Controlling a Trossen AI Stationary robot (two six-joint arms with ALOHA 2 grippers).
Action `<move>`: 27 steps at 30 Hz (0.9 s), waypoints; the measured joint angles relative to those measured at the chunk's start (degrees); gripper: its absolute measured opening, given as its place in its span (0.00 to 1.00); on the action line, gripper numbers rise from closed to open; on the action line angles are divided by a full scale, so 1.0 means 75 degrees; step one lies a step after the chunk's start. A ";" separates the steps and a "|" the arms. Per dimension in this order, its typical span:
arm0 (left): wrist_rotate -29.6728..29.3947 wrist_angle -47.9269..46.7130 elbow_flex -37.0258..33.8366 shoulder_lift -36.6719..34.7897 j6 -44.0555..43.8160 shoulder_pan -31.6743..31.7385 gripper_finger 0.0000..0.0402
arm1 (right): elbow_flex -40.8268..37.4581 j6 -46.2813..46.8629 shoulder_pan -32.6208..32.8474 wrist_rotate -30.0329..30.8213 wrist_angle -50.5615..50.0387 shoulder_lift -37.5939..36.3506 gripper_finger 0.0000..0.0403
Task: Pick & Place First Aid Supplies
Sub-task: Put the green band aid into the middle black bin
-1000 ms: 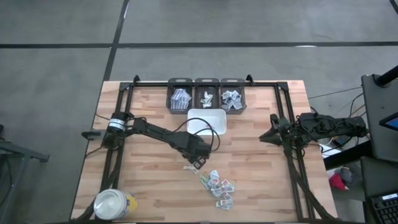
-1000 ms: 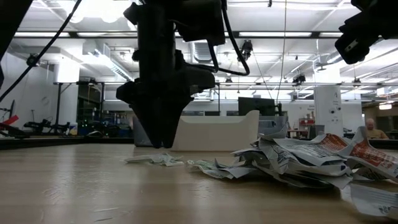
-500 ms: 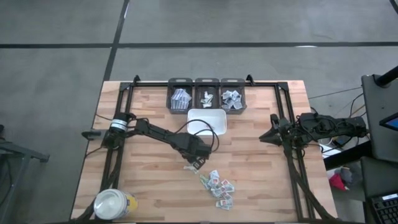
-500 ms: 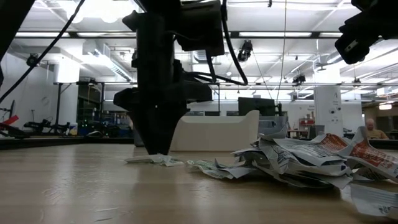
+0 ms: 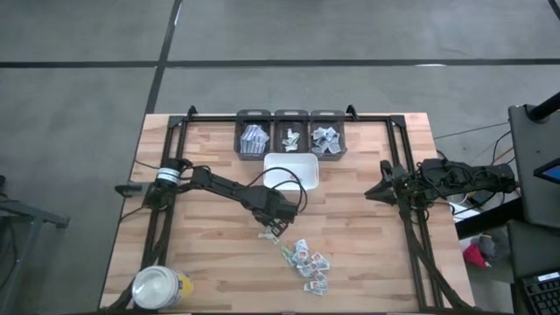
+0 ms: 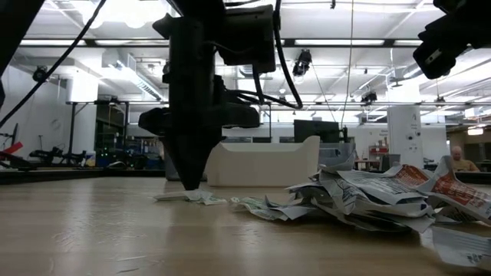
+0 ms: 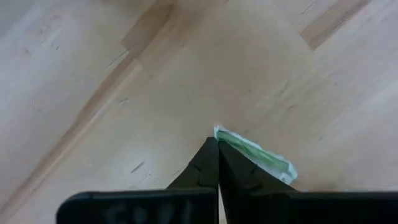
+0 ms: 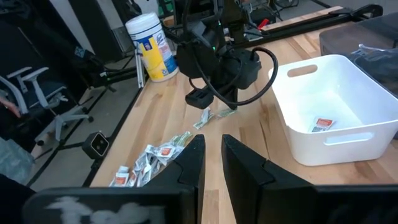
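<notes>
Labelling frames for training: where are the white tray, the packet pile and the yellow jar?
white tray (image 5: 308, 162): high view, its right rim.
packet pile (image 5: 309, 262): high view, middle of the heap.
yellow jar (image 5: 156, 286): high view, its white lid.

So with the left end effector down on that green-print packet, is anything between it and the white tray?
Nothing visible blocks it. The left end effector is shut on the green-print packet, and bare table separates it from the white tray just beyond. The packet pile lies on the opposite side, away from the tray.
</notes>
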 joint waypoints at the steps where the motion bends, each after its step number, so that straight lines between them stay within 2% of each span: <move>1: -0.0015 -0.0176 0.0064 -0.0038 0.0051 0.0000 0.00 | 0.0000 0.0000 0.0000 0.0000 0.0000 0.0000 0.13; 4: 0.0003 -0.0857 0.0245 -0.0249 0.0166 -0.0033 0.00 | -0.0003 -0.0003 0.0000 0.0000 0.0003 0.0000 0.13; 11: -0.0151 -0.1275 0.1110 -0.1191 0.0208 -0.0144 0.00 | -0.0003 0.0000 0.0000 0.0006 0.0003 0.0000 0.13; 13: -0.0591 -0.1323 0.1375 -0.1521 0.0255 -0.0145 0.00 | -0.0006 0.0000 0.0001 0.0018 0.0006 0.0000 0.13; 16: -0.1775 -0.1244 0.1891 -0.1919 0.0583 -0.0021 0.00 | -0.0006 -0.0003 0.0001 0.0038 0.0006 0.0000 0.13; 18: -0.2653 -0.1179 0.2217 -0.2021 0.0956 0.0221 0.00 | -0.0006 -0.0003 0.0000 0.0038 0.0004 0.0003 0.13; 20: -0.3096 -0.1051 0.2547 -0.2072 0.1463 0.0589 0.00 | -0.0006 -0.0003 0.0003 0.0038 0.0003 0.0003 0.13; 25: -0.3033 -0.0437 0.3127 -0.2094 0.3173 0.1945 0.00 | -0.0009 -0.0003 0.0000 0.0038 0.0002 0.0003 0.13; 27: -0.2730 -0.0186 0.3224 -0.2034 0.3682 0.2585 0.00 | -0.0009 -0.0003 0.0000 0.0038 0.0002 0.0003 0.13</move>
